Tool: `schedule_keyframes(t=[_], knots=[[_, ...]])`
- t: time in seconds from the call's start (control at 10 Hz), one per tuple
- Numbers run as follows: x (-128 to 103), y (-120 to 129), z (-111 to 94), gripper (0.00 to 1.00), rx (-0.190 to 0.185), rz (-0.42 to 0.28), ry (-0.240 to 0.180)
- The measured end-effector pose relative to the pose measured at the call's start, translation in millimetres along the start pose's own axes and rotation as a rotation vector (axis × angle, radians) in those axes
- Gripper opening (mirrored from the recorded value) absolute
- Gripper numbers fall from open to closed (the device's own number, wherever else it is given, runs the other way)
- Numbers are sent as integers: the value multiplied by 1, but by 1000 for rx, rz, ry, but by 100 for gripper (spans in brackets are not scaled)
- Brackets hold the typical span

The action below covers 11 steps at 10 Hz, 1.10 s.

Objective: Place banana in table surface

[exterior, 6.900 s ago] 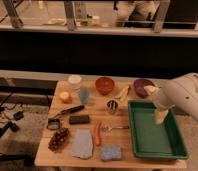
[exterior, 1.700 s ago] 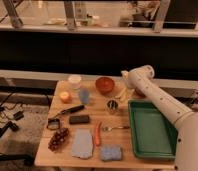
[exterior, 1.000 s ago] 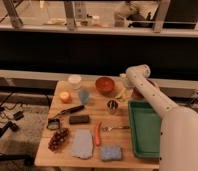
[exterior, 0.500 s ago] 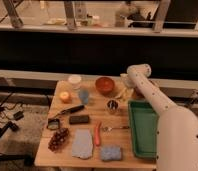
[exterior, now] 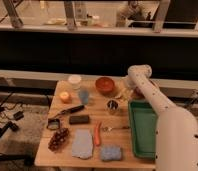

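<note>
Table surface (exterior: 96, 106): light-brown wooden top, planks running lengthwise, set before a dark wall with a rail above. Gripper (exterior: 128, 91): at the end of a white arm that rises from the lower right, bends over the far right edge of the table and points down at the back right of the top, just right of the red bowl (exterior: 105, 85). Whether it is released or clenched cannot be told from this view. Banana (exterior: 120, 94): small, pale yellow, at the back right of the tabletop, directly at the gripper and apparently touching it; whether it rests on the wood or is lifted off it cannot be told. Green tray (exterior: 143, 127): dark green, rectangular, on the right end of the table, partly covered by the arm. Metal cup (exterior: 112, 105): upright, near the banana on its front side. White container (exterior: 74, 80): at the back, left of the bowl. Blue cup (exterior: 84, 96): just in front of the white container. Orange fruit (exterior: 65, 96): round, at the back left. Black-handled tool (exterior: 67, 111): lying slantwise at the left. Black block (exterior: 79, 119): flat, beside the tool. Carrot (exterior: 97, 133): orange-red, lying lengthwise near the middle front. Grapes (exterior: 58, 139): dark bunch at the front left. Grey-blue cloth (exterior: 82, 144): between grapes and carrot. Blue sponge (exterior: 110, 153): at the front edge.
</note>
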Motion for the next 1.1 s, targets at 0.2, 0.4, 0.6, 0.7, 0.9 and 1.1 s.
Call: schedule_keyframes(t=[0.2, 0.4, 0.6, 0.7, 0.9, 1.1], knots=[[-2, 1, 2, 58, -10, -7, -10], [-5, 2, 5, 58, -24, -18, -20], [-8, 2, 7, 58, -38, -32, -36], [-9, 3, 8, 54, -43, -39, -44], [-8, 5, 8, 34, -50, -44, -53], [-7, 5, 8, 16, -53, -49, -60]])
